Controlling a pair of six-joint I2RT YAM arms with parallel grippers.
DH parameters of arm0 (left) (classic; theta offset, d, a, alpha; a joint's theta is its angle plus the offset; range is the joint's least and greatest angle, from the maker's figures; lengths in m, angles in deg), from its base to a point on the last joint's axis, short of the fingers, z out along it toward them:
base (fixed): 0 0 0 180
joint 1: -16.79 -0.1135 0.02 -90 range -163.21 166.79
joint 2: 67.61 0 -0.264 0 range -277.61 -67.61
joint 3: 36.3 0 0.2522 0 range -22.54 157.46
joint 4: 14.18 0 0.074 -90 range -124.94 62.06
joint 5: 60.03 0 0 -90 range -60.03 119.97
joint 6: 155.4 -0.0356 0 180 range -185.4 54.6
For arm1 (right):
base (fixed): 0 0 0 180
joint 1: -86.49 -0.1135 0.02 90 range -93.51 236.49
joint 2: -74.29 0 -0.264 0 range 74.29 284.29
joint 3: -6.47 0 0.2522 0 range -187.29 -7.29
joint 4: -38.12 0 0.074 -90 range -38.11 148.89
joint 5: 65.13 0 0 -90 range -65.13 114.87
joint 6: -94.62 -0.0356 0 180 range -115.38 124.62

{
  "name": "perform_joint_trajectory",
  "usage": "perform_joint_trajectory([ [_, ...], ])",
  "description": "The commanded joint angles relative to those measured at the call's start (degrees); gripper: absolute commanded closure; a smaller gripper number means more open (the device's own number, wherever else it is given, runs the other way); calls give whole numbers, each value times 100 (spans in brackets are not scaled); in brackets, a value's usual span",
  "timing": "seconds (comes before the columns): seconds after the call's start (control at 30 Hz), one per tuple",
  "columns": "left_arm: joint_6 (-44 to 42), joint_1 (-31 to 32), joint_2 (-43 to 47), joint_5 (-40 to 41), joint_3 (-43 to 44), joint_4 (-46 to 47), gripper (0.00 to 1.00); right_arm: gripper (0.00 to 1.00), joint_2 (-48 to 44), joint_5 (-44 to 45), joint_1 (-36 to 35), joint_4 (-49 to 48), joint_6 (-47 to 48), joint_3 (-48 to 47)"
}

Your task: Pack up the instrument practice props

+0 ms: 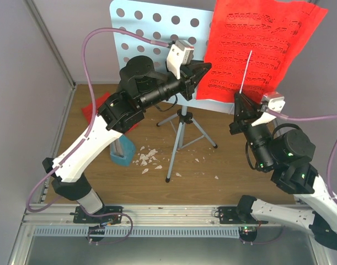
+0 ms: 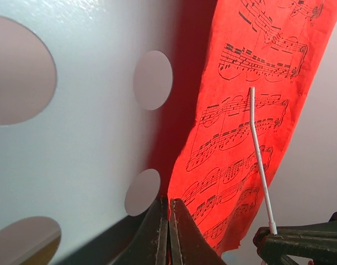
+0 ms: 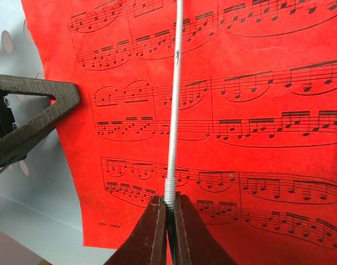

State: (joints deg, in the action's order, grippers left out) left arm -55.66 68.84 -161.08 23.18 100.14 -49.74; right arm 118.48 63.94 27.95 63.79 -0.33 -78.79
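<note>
With the left gripper [image 2: 168, 203] pinched shut on the left edge of the red sheet-music page [image 2: 240, 138] hanging just ahead of it against the music stand [image 2: 91, 138], draw the page off slowly so it doesn't tear, and hold the right gripper [image 3: 167, 199], clamped on the thin white rod [image 3: 174, 110] rising before it, clear of the paper.

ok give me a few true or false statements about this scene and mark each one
1. The right claw grips a thin white stick. True.
2. The left claw is wide open. False: its jaws are shut.
3. The pale-blue hole-punched metal music stand lies folded on the table. False: it stands upright on its tripod legs.
4. A small blue box sits on the wooden table. True.
5. Small white scraps lie near the tripod. True.
</note>
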Motion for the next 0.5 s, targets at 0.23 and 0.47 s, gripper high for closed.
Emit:
perform_joint_trajectory([
  [0.23, 145, -413, 966, -152, -252, 46, 100, 100, 77, 110, -34, 21, -167, -4],
  [0.47, 257, -1020, 1289, -580, -339, -294, 100, 99, 140, 58, -35, 0, -217, 27],
])
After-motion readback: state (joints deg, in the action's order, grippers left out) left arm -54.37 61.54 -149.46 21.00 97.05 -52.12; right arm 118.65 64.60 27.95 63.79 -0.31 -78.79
